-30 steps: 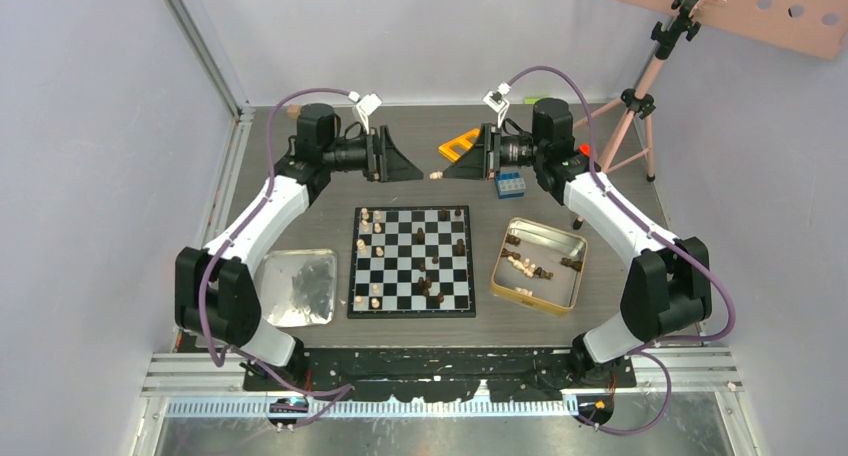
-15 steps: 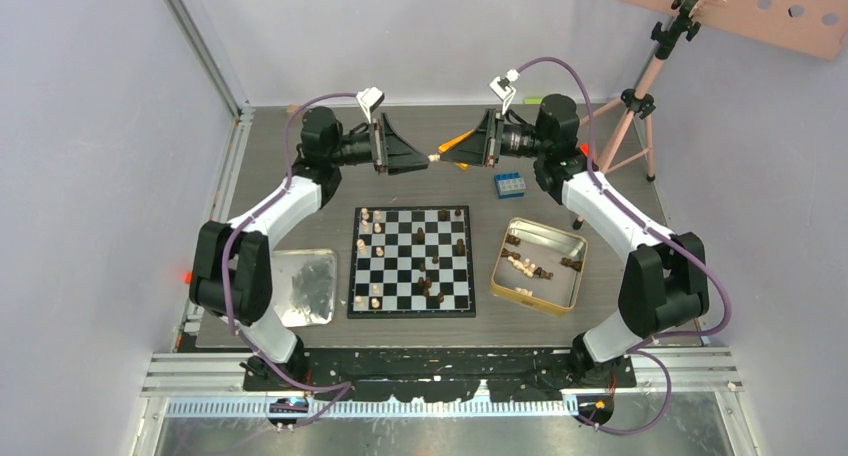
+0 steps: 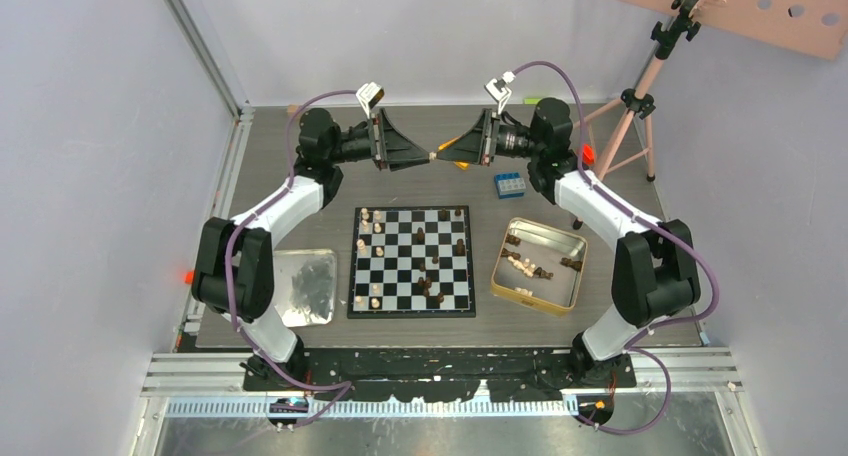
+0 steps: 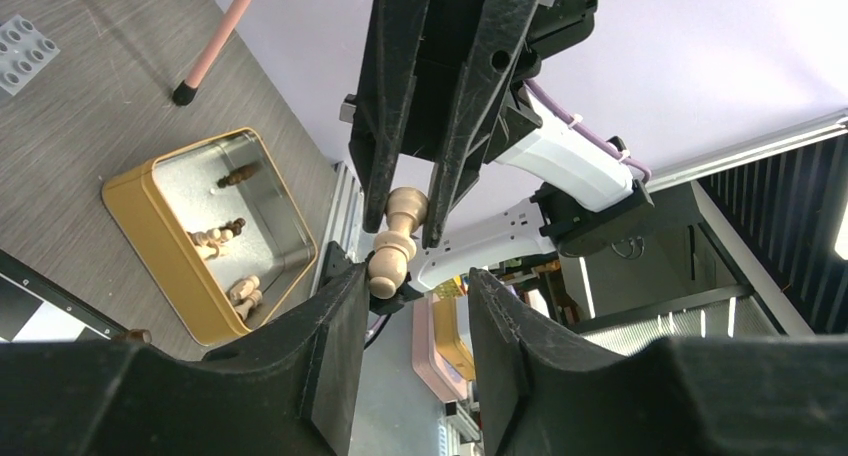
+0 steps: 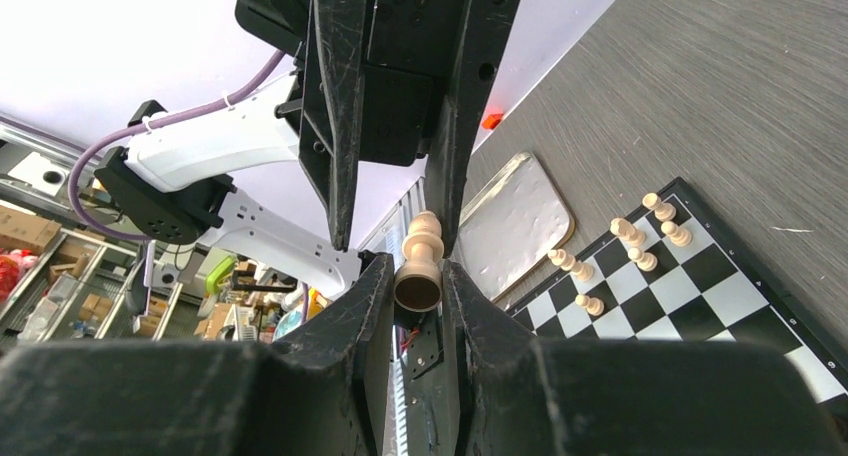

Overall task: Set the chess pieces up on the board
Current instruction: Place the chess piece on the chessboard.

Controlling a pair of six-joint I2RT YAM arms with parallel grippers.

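Fingers of the right gripper (image 5: 412, 268) pinch the base of a light wooden chess piece (image 5: 422, 254), while the left gripper (image 4: 415, 276) stands spread around its head, one finger touching it. The hand-off hangs above the table (image 3: 300, 206), beyond the far edge of the board (image 3: 411, 313). If the right releases before the left closes, the piece would likely drop and roll away.

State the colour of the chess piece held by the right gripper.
Light tan; the chess piece shows best in the right wrist view.
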